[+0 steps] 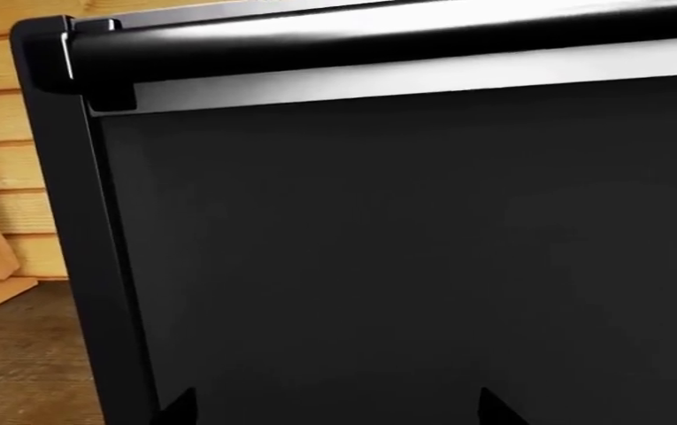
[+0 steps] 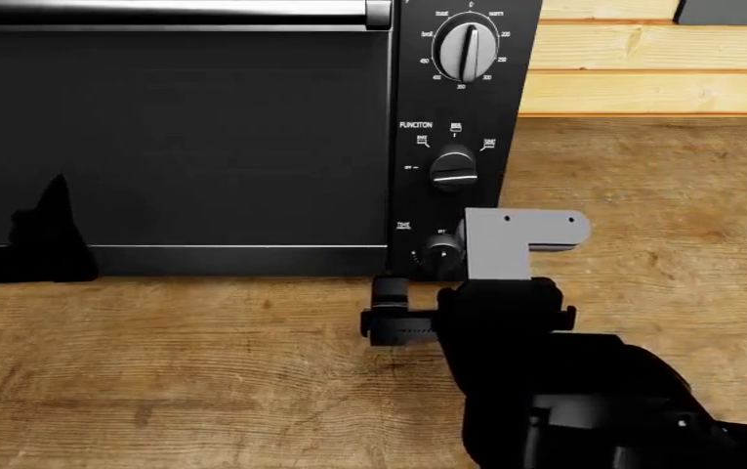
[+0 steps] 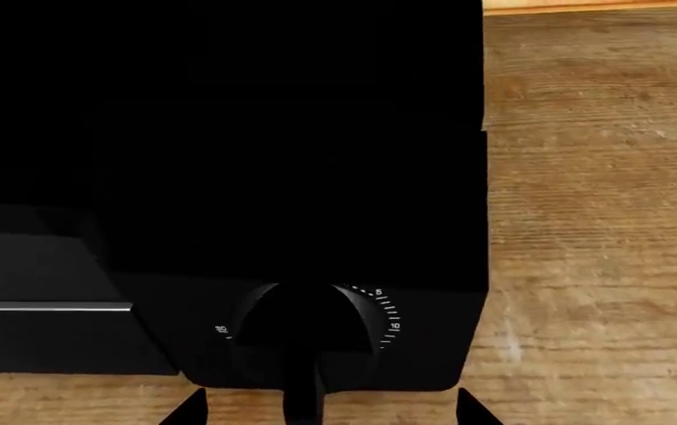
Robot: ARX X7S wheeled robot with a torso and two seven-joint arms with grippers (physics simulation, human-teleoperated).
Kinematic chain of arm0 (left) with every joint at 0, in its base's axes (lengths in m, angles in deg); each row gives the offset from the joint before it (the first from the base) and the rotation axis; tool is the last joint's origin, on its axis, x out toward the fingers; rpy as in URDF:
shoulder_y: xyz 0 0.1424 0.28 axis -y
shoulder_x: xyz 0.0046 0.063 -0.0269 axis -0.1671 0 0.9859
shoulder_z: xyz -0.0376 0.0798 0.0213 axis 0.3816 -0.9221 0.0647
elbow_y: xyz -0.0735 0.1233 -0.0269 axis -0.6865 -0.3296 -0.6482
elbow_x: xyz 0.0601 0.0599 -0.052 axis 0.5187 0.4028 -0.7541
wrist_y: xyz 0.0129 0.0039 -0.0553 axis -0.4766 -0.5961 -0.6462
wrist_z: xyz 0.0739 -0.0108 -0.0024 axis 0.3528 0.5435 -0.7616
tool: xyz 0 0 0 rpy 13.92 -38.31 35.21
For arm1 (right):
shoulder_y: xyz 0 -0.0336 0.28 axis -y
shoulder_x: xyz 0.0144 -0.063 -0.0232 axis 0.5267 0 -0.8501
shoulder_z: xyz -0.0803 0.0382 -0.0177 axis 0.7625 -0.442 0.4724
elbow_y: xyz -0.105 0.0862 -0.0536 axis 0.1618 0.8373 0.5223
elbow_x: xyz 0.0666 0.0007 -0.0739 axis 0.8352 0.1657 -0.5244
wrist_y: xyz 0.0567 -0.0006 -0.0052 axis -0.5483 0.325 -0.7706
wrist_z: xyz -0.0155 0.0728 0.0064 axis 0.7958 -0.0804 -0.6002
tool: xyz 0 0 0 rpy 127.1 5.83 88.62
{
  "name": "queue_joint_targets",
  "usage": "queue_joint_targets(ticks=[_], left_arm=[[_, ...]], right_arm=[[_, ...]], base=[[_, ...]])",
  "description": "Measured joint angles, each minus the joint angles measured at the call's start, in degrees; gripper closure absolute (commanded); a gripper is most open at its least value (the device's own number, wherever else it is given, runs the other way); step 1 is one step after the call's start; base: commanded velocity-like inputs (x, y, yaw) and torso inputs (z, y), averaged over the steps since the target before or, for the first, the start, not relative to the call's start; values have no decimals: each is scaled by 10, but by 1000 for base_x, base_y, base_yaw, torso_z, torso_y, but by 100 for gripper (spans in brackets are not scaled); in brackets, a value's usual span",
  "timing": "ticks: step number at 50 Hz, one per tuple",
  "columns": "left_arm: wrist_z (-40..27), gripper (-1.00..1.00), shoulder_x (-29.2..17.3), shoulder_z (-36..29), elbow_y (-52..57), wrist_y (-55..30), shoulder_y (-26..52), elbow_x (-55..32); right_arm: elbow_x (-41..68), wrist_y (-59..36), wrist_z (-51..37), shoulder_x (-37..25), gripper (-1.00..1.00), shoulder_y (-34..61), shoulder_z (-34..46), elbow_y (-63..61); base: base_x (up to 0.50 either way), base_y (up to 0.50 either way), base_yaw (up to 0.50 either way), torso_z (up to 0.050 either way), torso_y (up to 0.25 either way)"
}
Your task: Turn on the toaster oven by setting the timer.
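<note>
three knobs on the toaster oven (image 2: 217,147) side panel; timer (image 2: 441,252) lowest, near the panel's bottom edge. right gripper (image 3: 320,409) fingers spread, tips either side of the timer, not touching. bare wooden counter (image 2: 660,195) open to the right. left gripper (image 1: 332,412) spread, in front of the dark glass door (image 1: 433,266), clear of it. oven contents can't be seen.

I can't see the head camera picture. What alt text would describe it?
The robot's right tool reaches the timer, the lowest of three knobs on a black toaster oven standing on a wooden counter. The left tool sits by the glass door.
</note>
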Motion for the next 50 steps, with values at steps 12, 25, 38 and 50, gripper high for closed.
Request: queue_joint_targets(ticks=[12, 25, 38, 50], left_arm=[[-2, -100, -2, -3, -3, 4, -1, -2], [-4, -100, -5, -2, -3, 8, -7, -4], [-4, -100, -7, 1, -2, 13, -17, -7], [-5, -100, -8, -6, -4, 18, -18, -4]], right_arm=[[-5, 3, 10, 7, 100, 0, 3, 3], [-6, 5, 15, 11, 100, -2, 5, 4], [-10, 8, 16, 10, 100, -5, 5, 4], [-18, 27, 25, 11, 100, -17, -1, 3]], base=[[0, 0, 0, 0, 0], [0, 0, 0, 0, 0], [0, 0, 0, 0, 0], [0, 0, 0, 0, 0]])
